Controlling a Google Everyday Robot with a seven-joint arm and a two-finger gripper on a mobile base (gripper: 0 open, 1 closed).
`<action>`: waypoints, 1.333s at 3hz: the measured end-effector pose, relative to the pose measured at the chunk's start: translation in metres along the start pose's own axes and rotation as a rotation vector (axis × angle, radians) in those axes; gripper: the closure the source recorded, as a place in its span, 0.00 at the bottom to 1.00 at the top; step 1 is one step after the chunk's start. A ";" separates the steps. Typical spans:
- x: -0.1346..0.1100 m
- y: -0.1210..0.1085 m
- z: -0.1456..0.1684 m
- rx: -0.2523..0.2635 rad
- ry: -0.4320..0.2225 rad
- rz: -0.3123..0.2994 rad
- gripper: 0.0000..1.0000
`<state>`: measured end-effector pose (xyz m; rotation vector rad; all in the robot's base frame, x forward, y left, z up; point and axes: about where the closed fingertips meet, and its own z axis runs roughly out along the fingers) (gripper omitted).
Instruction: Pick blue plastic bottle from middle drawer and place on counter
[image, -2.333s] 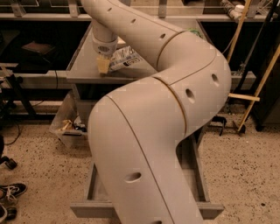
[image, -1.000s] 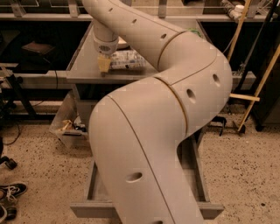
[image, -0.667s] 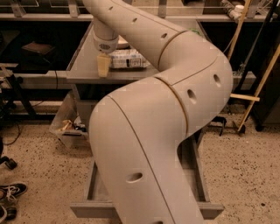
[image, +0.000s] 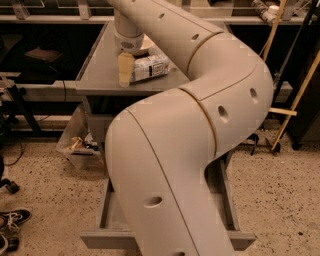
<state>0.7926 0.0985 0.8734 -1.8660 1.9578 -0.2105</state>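
The blue plastic bottle (image: 150, 66) lies on its side on the counter (image: 100, 70), its label facing up. My gripper (image: 125, 70) slants down at the bottle's left end, with its tip at the counter surface. My large beige arm fills the middle of the camera view. The middle drawer (image: 227, 210) stands pulled out at the bottom. Only its side walls and front edge show, because the arm hides its floor.
A white bowl (image: 146, 46) sits on the counter just behind my wrist. A clear bin (image: 75, 145) of clutter stands on the floor left of the cabinet. Shoes (image: 12, 217) lie at the far left. Wooden poles (image: 292, 100) lean at the right.
The bottle has gone from tilted at the gripper to lying flat on the counter. The gripper has shifted slightly right.
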 end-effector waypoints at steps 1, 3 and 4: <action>0.041 -0.029 -0.074 0.062 0.032 0.076 0.00; 0.101 -0.030 -0.255 0.185 0.035 0.175 0.00; 0.097 -0.034 -0.256 0.200 0.026 0.170 0.00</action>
